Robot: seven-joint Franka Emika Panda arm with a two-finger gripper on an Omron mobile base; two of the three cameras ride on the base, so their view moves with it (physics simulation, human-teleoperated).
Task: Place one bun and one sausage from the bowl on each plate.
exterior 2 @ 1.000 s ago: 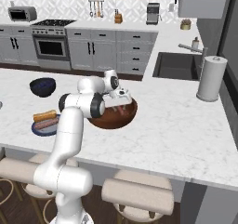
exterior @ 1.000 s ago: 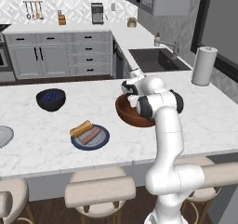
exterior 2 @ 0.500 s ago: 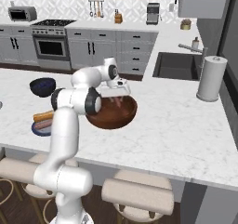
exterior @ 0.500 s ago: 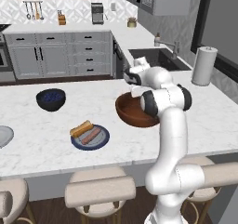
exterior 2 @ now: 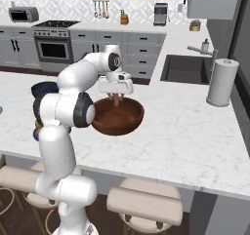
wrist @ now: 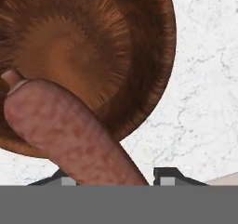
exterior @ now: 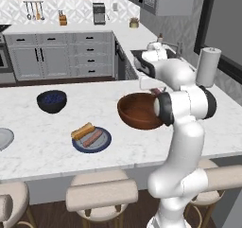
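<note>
One sausage [wrist: 69,135] between end effector [wrist: 111,179] fingers, above bowl [wrist: 93,51].

The bowl [exterior: 137,111] sits on the counter [exterior: 42,151]. A plate [exterior: 92,141] with a bun [exterior: 82,131] and sausage [exterior: 93,137] lies to its left.

No legible text, labels, brands or numbers anywhere.

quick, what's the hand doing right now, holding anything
Hand: closed on a sausage, held above the wooden bowl.
</note>
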